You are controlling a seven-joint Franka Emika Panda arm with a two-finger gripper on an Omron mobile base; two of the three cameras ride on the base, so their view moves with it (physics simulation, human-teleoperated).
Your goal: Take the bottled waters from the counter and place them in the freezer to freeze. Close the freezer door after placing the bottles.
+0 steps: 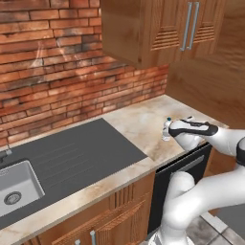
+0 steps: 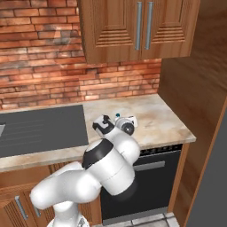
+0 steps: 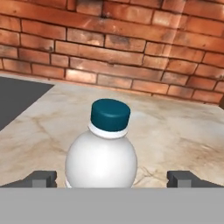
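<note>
A small bottled water (image 3: 101,157) with a white body and a dark blue cap stands upright on the beige marbled counter (image 3: 183,127). My gripper (image 3: 112,178) is open, one fingertip (image 3: 41,178) on each side of the bottle with a gap to its body. From the left base view the bottle (image 1: 166,129) stands near the counter's (image 1: 139,119) front right part, with my gripper (image 1: 173,130) reaching it from the right. In the right base view the hand covers most of the bottle (image 2: 118,116); the gripper (image 2: 122,121) sits on it. A grey part of the freezer's front shows at the right edge.
A dark grey inset panel (image 1: 81,153) and a steel sink (image 1: 14,186) lie left of the bottle. The brick wall (image 3: 113,48) stands behind it. Wooden wall cabinets (image 2: 137,26) hang overhead. A black appliance front (image 2: 150,177) sits below the counter, and a tall wooden panel (image 2: 195,80) closes its right end.
</note>
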